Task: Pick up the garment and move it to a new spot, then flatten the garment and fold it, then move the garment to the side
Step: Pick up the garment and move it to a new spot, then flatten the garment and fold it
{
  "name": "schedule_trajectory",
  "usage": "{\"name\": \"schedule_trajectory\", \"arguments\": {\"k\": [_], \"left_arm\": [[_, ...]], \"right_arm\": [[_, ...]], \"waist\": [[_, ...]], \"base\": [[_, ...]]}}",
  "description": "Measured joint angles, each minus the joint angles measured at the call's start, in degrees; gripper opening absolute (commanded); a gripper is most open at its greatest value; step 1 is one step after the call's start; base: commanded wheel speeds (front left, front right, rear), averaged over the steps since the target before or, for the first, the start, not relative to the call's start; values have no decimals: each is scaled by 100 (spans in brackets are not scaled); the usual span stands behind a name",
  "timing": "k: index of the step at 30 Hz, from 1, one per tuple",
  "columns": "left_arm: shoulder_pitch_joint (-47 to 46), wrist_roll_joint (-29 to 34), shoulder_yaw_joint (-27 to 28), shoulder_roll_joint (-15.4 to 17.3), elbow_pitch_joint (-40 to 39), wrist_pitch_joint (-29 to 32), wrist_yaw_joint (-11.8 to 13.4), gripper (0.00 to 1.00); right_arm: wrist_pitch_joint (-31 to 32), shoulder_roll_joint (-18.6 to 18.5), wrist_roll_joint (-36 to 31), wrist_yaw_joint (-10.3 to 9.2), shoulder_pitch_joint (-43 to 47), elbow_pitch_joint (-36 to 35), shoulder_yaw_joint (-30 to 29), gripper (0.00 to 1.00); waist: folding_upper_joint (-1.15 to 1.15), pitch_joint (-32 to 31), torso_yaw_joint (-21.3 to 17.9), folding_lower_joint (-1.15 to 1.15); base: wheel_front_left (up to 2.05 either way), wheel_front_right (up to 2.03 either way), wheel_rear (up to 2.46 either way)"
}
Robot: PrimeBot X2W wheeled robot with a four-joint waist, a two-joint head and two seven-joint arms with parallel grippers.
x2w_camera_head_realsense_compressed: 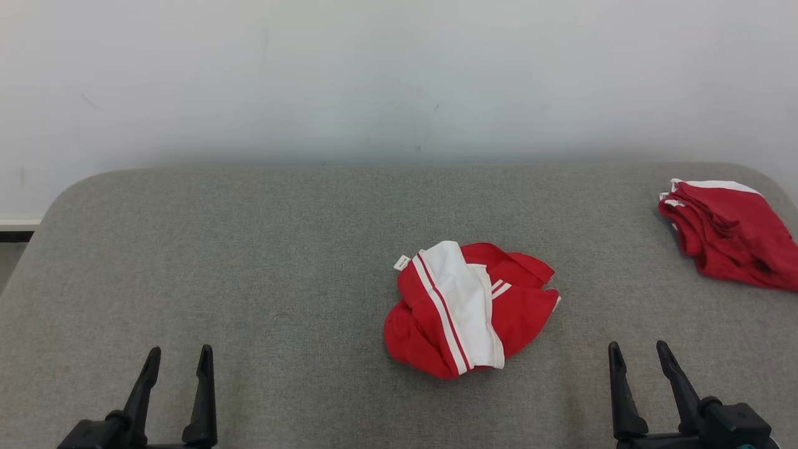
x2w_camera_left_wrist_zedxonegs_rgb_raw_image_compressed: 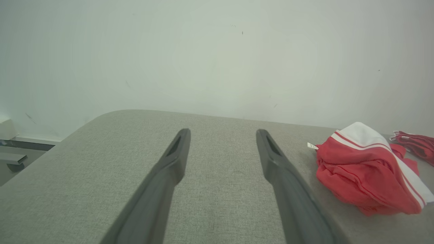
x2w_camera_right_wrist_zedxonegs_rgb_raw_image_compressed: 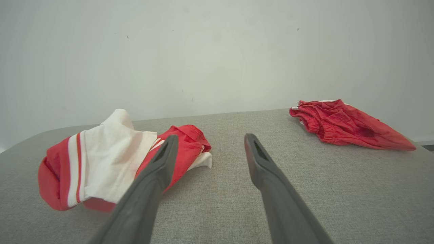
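Note:
A crumpled red garment (x2w_camera_head_realsense_compressed: 469, 308) with a white panel and white stripes lies in a heap near the middle of the grey padded table (x2w_camera_head_realsense_compressed: 249, 262). It lies right of my left fingers in the left wrist view (x2w_camera_left_wrist_zedxonegs_rgb_raw_image_compressed: 366, 176) and left of my right fingers in the right wrist view (x2w_camera_right_wrist_zedxonegs_rgb_raw_image_compressed: 101, 166). My left gripper (x2w_camera_head_realsense_compressed: 179, 363) rests open at the lower left, well apart from the heap. At the lower right my right gripper (x2w_camera_head_realsense_compressed: 639, 357) is open too, with nothing between its fingers.
A second red garment (x2w_camera_head_realsense_compressed: 729, 232) lies folded at the table's far right edge, also visible as a red pile (x2w_camera_right_wrist_zedxonegs_rgb_raw_image_compressed: 346, 123) in the right wrist view. A pale wall (x2w_camera_head_realsense_compressed: 399, 75) rises behind the table. Bare grey surface spreads to the left.

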Motion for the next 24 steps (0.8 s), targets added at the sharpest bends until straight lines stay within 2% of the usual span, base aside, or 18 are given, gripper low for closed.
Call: {"name": "schedule_trajectory", "arguments": {"k": [19, 24], "left_arm": [[-2, 170, 154, -162, 60, 0, -135, 100], [-497, 207, -185, -197, 86, 0, -145, 100]], "right_arm": [[1, 3, 0, 0, 7, 20, 2, 100], [-3, 8, 16, 0, -5, 20, 21, 100]], "waist": [[0, -9, -21, 0], [0, 66, -84, 0]], "base": [[0, 0, 0], [0, 0, 0]]}}
